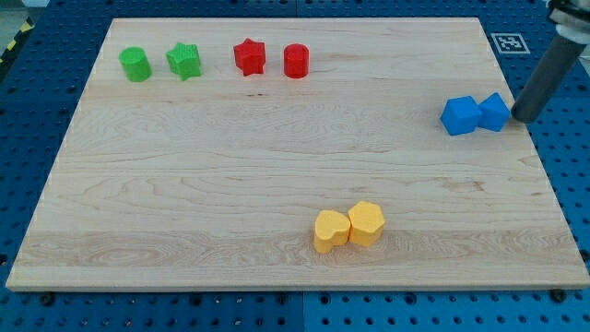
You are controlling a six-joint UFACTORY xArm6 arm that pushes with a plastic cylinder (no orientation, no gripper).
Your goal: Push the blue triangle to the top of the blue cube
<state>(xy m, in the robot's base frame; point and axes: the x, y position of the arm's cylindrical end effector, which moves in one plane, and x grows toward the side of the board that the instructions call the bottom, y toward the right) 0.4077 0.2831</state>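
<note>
Two blue blocks sit side by side and touching near the board's right edge. The larger one on the left looks like the blue cube (460, 115). The smaller one on its right looks like the blue triangle (495, 112). My dark rod comes down from the view's top right, and my tip (524, 118) rests just right of the blue triangle, close to it or touching it.
A green cylinder (135, 64), a green star (184, 61), a red star (249, 56) and a red cylinder (296, 61) line the top left of the wooden board (277, 157). A yellow heart (331, 231) and a yellow hexagon (366, 223) touch near the bottom middle.
</note>
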